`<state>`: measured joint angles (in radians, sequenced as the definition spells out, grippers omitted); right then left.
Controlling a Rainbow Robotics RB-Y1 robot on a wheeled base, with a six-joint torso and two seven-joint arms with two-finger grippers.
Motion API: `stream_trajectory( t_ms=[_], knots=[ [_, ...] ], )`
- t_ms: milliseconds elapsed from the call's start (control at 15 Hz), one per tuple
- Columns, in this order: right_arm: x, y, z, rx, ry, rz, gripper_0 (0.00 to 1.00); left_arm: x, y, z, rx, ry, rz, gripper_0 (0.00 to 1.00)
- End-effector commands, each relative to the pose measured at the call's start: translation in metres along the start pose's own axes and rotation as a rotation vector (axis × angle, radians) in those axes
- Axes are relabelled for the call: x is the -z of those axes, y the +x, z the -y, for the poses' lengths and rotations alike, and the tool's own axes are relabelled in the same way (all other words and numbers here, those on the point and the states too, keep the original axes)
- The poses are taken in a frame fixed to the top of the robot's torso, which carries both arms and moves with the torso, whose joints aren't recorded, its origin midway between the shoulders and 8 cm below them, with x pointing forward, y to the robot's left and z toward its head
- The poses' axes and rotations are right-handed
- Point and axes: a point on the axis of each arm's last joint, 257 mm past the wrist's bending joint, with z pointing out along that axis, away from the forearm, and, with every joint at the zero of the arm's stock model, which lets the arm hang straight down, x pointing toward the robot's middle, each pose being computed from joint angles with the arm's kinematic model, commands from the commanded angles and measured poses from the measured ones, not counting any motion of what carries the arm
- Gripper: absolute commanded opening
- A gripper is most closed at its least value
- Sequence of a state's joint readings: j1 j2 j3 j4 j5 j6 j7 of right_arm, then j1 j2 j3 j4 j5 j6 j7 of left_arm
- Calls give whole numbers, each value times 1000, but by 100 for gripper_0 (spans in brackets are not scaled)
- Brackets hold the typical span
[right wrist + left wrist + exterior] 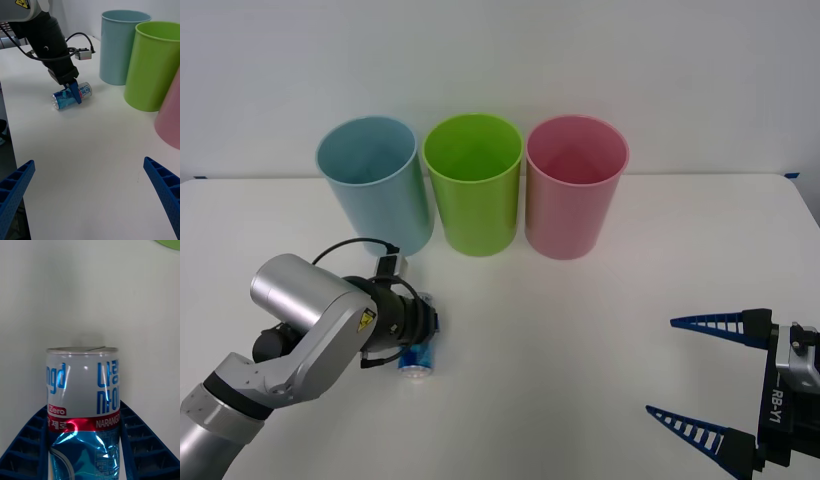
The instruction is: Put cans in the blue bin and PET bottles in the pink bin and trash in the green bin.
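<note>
The can (418, 358) lies on its side on the counter (580, 330), in front of the blue bin (372, 182), the left end effector (73, 91) clamped across it, seemingly snug. A smooth round wall could roll free on lifting. The right end effector (700, 380), fingers apart, idles far from the can.

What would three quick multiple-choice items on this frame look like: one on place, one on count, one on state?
1. Where does the small blue-and-white drink can lie?
A. inside the tall pink plastic bin
B. on the white table in front of the tall light blue plastic bin
C. beside the right gripper

2. How many tall cup-shaped bins stand on the table?
A. two
B. three
C. four

3. How is the left gripper?
A. shut on the can
B. open above the bins
C. parked off the table

Answers: 1 B, the can lies on its side before the light blue bin. 2 B, light blue, lime-green and pink. 3 A, blue fingers flank the can; the right gripper waits open.
</note>
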<state>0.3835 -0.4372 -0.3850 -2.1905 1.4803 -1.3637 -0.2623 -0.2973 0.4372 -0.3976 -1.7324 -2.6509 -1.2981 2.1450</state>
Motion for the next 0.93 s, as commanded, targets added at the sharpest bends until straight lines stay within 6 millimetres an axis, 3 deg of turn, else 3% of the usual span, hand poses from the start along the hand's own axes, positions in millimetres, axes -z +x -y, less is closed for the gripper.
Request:
stream_trajectory(
  t_ms=[67,467,933],
  knots=[
    [0,0,0,0,0,0,100,1,-8,1,-16,11,32,0],
    [0,0,0,0,0,0,100,3,-23,-4,-106,20,104,0],
    [0,0,0,0,0,0,100,38,-6,-27,-356,44,215,0]
  ],
)
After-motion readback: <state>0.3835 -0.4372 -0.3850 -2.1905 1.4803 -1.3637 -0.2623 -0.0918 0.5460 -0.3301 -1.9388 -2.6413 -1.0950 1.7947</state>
